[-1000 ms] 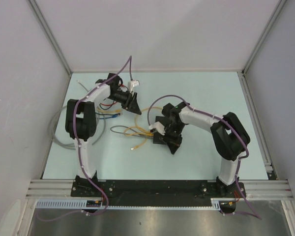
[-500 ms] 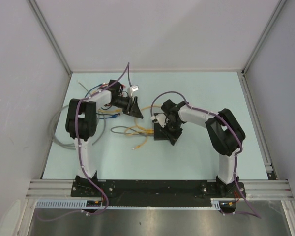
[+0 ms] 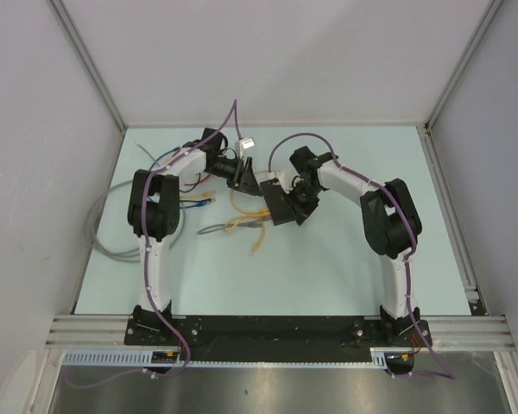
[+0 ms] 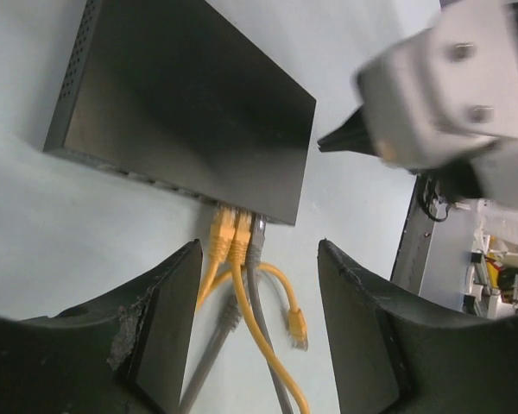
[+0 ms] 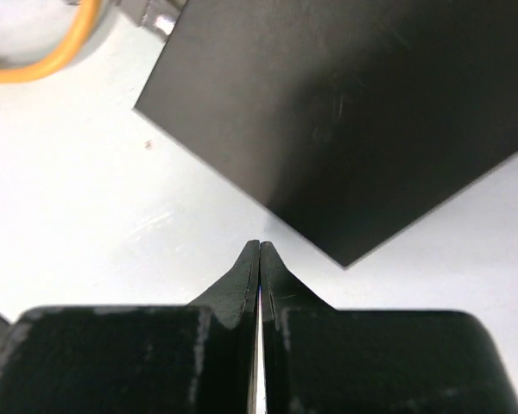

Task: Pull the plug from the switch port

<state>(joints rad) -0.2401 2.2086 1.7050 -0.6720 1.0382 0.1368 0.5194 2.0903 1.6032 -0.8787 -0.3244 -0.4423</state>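
Observation:
The switch [image 3: 277, 207] is a flat black box lying mid-table; in the left wrist view [image 4: 190, 112] its socket edge faces my left gripper. Two yellow plugs [image 4: 227, 228] and a grey plug [image 4: 257, 231] sit side by side in its sockets. My left gripper [image 4: 259, 245] is open and empty, its jaws standing either side of these plugs and a little short of them; it also shows in the top view [image 3: 248, 178]. My right gripper [image 5: 259, 247] is shut and empty, its tips just off the switch's [image 5: 354, 112] far edge near a corner.
A loose yellow plug [image 4: 295, 326] and a loose grey cable end [image 4: 224, 315] lie between the left jaws. Yellow and grey cables [image 3: 233, 226] trail from the switch. A grey cable bundle [image 3: 104, 241] and blue and red leads [image 3: 194, 203] lie at the left.
The switch has slid toward the back of the table along with my shut right gripper. My left gripper has moved right, up to the switch's socket edge.

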